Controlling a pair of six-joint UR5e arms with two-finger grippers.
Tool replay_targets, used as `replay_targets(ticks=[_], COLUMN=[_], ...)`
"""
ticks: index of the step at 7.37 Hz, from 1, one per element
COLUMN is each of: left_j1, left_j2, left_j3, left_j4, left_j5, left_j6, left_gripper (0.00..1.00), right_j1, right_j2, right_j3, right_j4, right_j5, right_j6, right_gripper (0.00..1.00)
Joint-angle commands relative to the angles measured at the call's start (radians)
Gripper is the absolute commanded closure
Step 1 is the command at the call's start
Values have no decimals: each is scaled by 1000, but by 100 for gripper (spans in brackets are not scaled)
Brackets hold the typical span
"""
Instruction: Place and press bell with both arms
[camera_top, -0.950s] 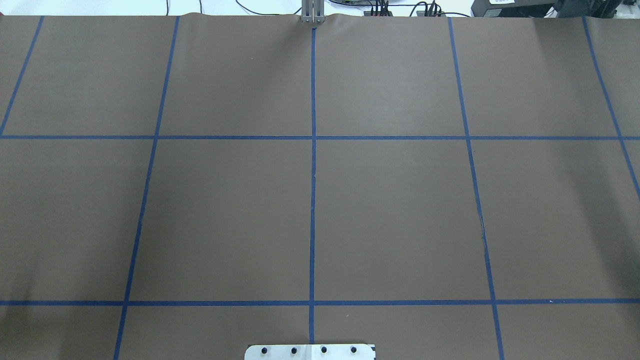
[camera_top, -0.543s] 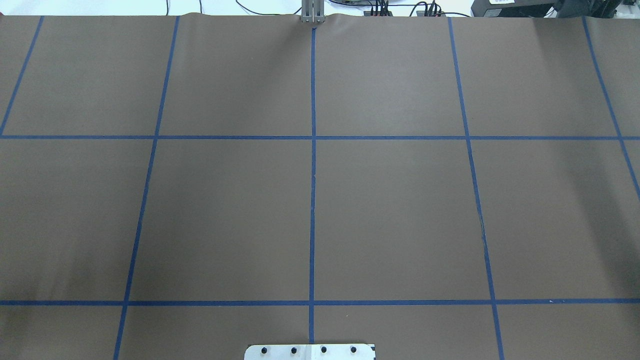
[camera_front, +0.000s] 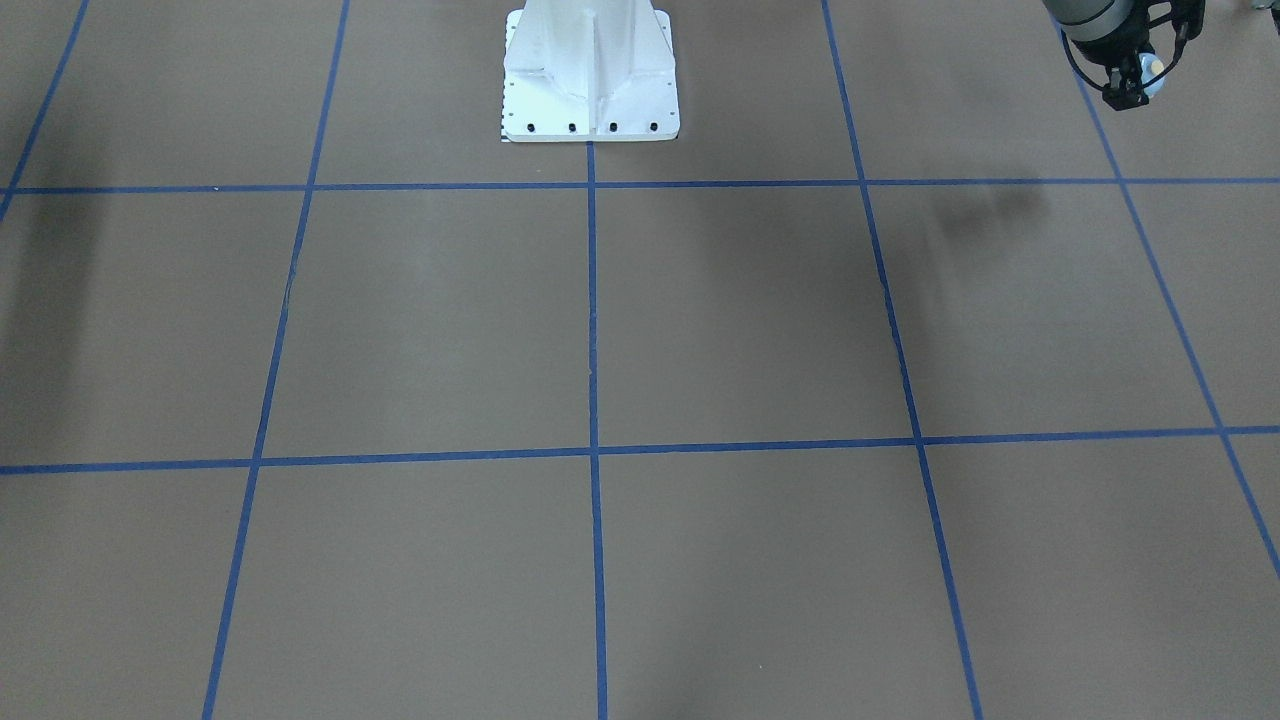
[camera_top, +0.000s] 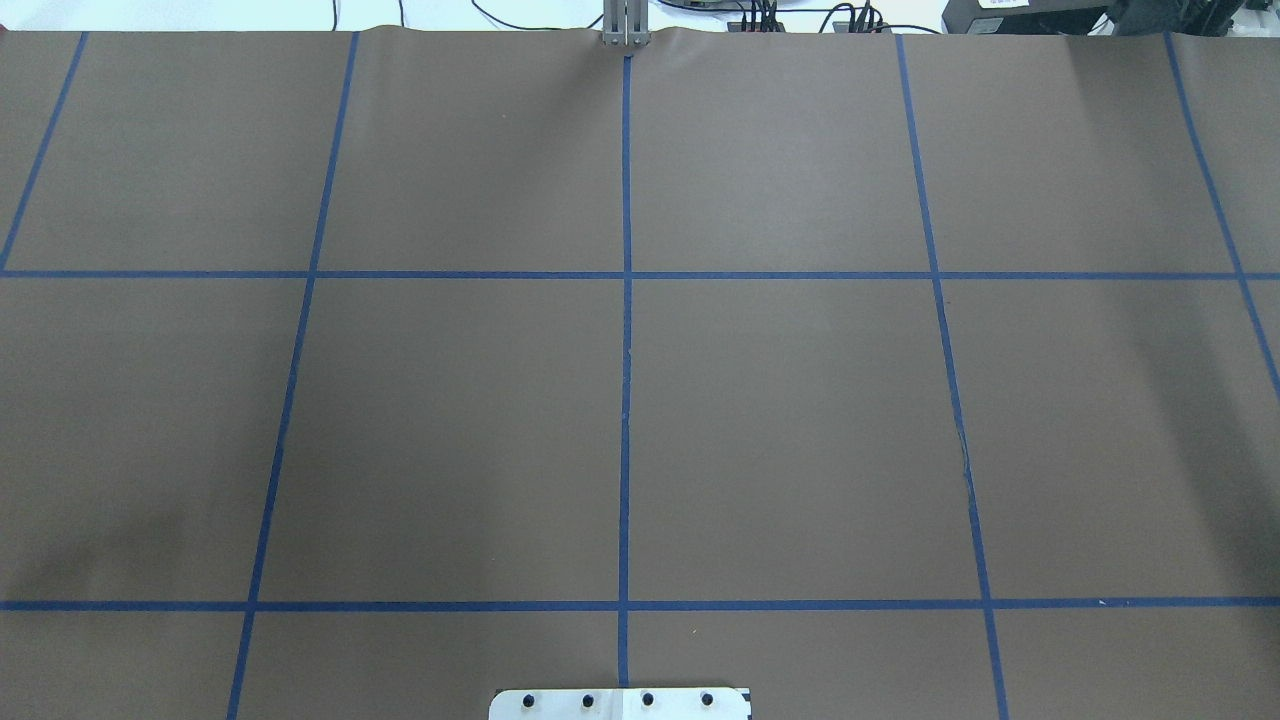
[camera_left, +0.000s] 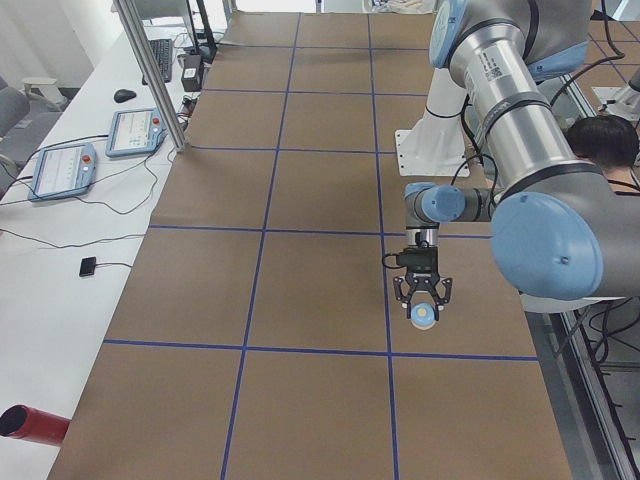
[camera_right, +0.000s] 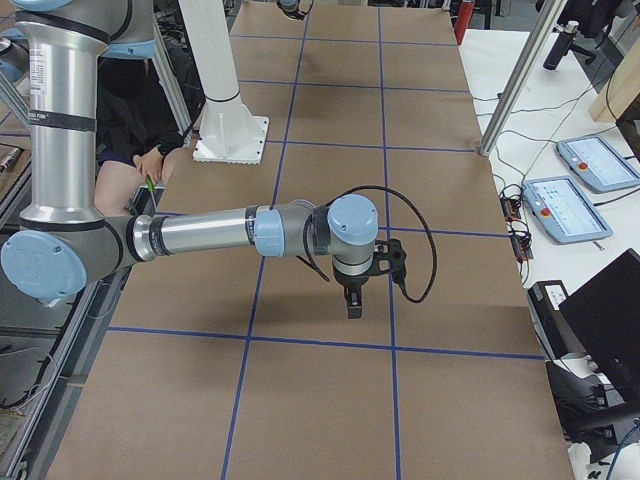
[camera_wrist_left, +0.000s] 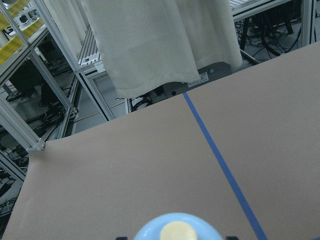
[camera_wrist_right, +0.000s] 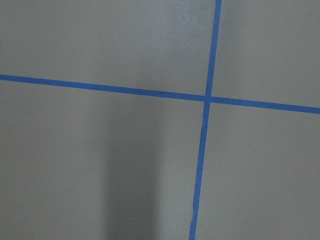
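One bell (camera_left: 424, 317), light blue with a cream button, hangs above the brown paper (camera_top: 800, 400) in my left gripper (camera_left: 424, 308), right of centre in the left-end view. The black fingers press against its sides from above. On my left wrist camera its dome sits at the bottom edge. My right gripper (camera_right: 353, 308) points straight down over the paper, mid-frame in the right-end view, and I cannot tell how its jaws stand. I see blue tape lines (camera_top: 626, 350) gridding the paper and a white pedestal (camera_front: 590, 80) at top centre of the front view.
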Motion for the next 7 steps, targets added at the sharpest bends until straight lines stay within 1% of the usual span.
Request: replay_targets(ticks=[1,2,3,4,5,6,7], left_j1=[-184,-233,-267,-281,-306,-314,-314], left_j2=[-229,-292,-431,-585,-719,-819,-917], left_j3=[26,27,35,59,73,87,134], left_j4=[16,15,15,15,12,3,-35], left_j5=[108,134,204,249,256,256,257], left_j6=[382,467,621,772,885,984,1064], left_gripper=[100,100,100,100,100,100,100], right_j1=[0,-2,-2,-2,-2,-3,-3], right_j2=[0,0,2,2,2,3,5], right_j3=[-2,-4,-6,-6,-6,-6,-6], right_j4=[0,-1,0,0,0,0,0], right_j5=[15,15,14,14,14,12,12], right_j6=[0,0,0,-2,-2,-2,-2], right_gripper=[0,0,0,0,0,0,0])
